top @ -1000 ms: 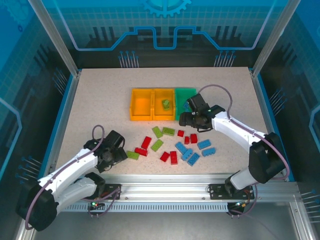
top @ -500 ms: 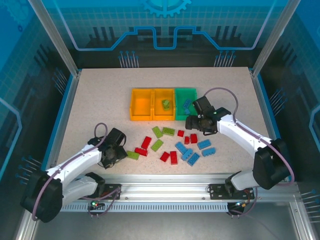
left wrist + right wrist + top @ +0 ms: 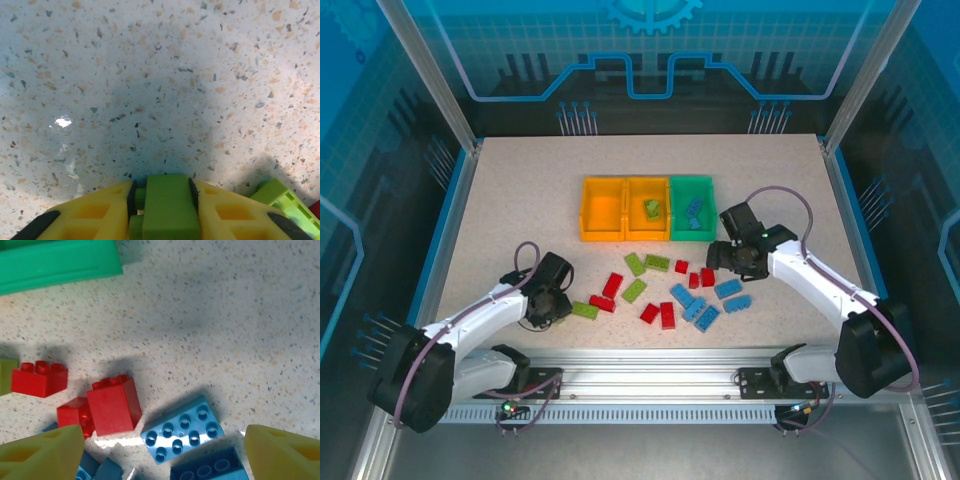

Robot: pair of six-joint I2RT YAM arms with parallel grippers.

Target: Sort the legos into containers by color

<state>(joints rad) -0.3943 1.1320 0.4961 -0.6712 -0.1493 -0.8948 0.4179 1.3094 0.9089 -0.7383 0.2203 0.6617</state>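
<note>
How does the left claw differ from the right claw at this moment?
The left claw is shut on a lime green lego; the right claw is open, with nothing between its fingers. The left claw faces bare table, with one more green lego beside it; the right claw hangs over red legos and blue legos, near the green bin. Both have yellow fingers and point down at the table.

Is a pale, speckled desk [image 3: 510,200]. Holds two orange-yellow bins [image 3: 586,212] and a green bin [image 3: 682,228], side by side in a row. Has loose red legos [image 3: 612,285], green legos [image 3: 635,290] and blue legos [image 3: 728,289] scattered nearer the front.
</note>
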